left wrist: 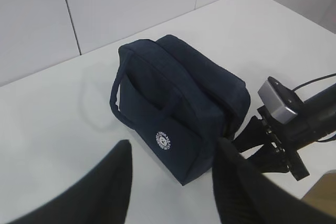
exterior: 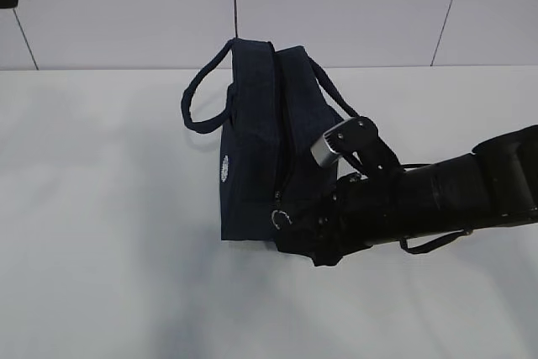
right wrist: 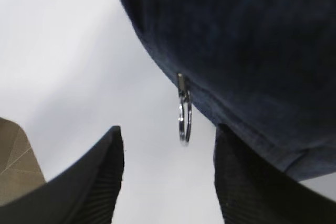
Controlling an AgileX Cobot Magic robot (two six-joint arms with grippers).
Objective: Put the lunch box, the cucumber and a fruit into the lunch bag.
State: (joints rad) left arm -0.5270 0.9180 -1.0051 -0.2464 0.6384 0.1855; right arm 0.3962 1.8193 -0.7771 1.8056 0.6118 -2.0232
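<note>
The dark navy lunch bag (exterior: 256,140) stands on the white table, zipped along its top, with a round white logo (exterior: 224,168) on its side. It also shows in the left wrist view (left wrist: 178,93). Its metal ring pull (exterior: 280,219) hangs at the near end, and in the right wrist view the ring pull (right wrist: 184,119) hangs just ahead of my open right gripper (right wrist: 168,145), between the fingers and untouched. My left gripper (left wrist: 173,182) is open and empty, held back from the bag. The lunch box, cucumber and fruit are out of view.
The right arm (exterior: 437,195) lies low across the table from the right, against the bag's near end. Two loop handles (exterior: 197,98) stick out at the bag's sides. A tan surface (right wrist: 16,166) shows at the table's edge.
</note>
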